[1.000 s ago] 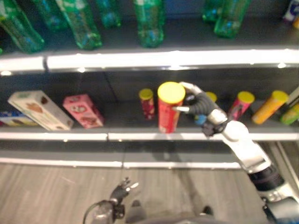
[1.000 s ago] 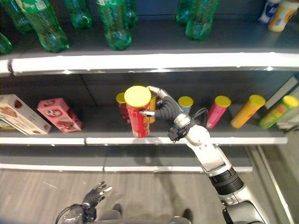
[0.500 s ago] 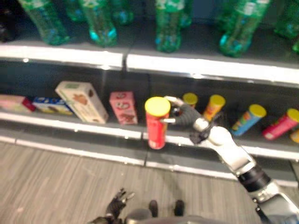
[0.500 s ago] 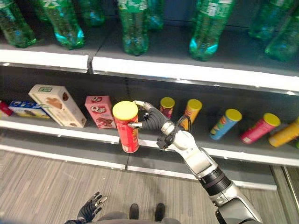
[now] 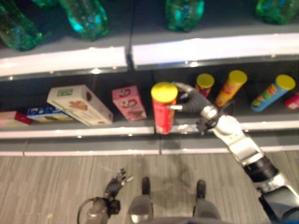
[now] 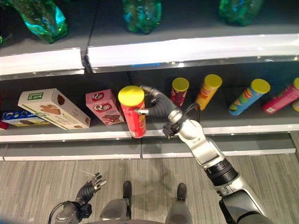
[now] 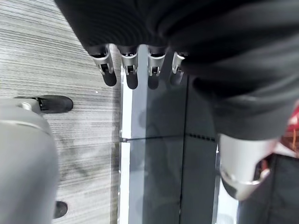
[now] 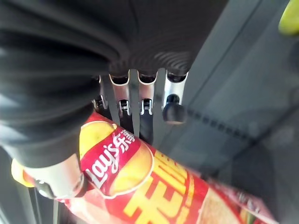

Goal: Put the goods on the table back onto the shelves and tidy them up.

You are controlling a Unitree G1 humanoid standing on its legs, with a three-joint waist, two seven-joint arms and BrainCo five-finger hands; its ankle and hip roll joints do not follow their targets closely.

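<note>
Tall red cardboard chip can w/ yellow lid (image 6: 133, 112) upright at front edge of lower grey shelf (image 6: 70, 136), beside pink box (image 6: 104, 107); right hand (image 6: 156, 105) curled round it. Left hand (image 6: 88, 189) low by floor, fingers relaxed, holding nothing.

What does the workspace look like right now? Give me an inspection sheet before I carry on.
Surface: middle shelf, goods in a row.
Job's things: red chip can, yellow lid, upright at the shelf's front edge.
Clutter: cream box, pink box, four chip cans further right, green bottles on the shelf above.
Hands: right hand curled round the can; left hand low, relaxed, holding nothing.
Cables: black loops at the robot's wrists.
Surroundings: grey plank floor.
</note>
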